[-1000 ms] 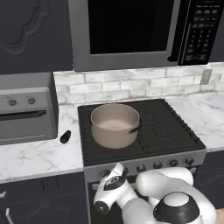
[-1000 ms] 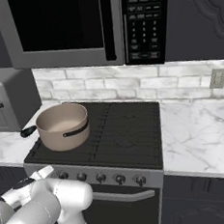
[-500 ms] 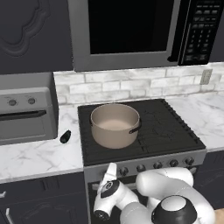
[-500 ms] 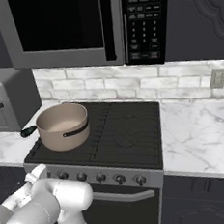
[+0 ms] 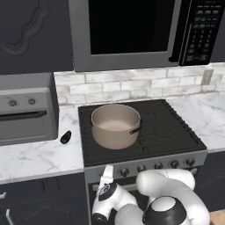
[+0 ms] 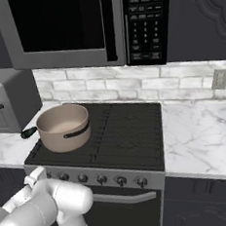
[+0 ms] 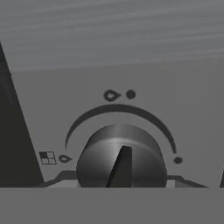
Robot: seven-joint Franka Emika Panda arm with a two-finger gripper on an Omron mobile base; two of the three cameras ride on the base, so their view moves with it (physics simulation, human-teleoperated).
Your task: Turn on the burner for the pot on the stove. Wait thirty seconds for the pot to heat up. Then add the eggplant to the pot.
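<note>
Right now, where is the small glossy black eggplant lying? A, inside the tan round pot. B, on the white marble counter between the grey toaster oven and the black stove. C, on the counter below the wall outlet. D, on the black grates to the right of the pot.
B: the small glossy black eggplant lies on the white marble counter, between the grey toaster oven and the black stove, outside the tan round pot.

You won't find readable words or numbers anywhere. The microwave keypad (image 6: 143,24) at the upper middle is a blur of pale marks. Around the stove knob (image 7: 121,157) you see only symbols: flame-like marks, dots, an arc and a small grid.
</note>
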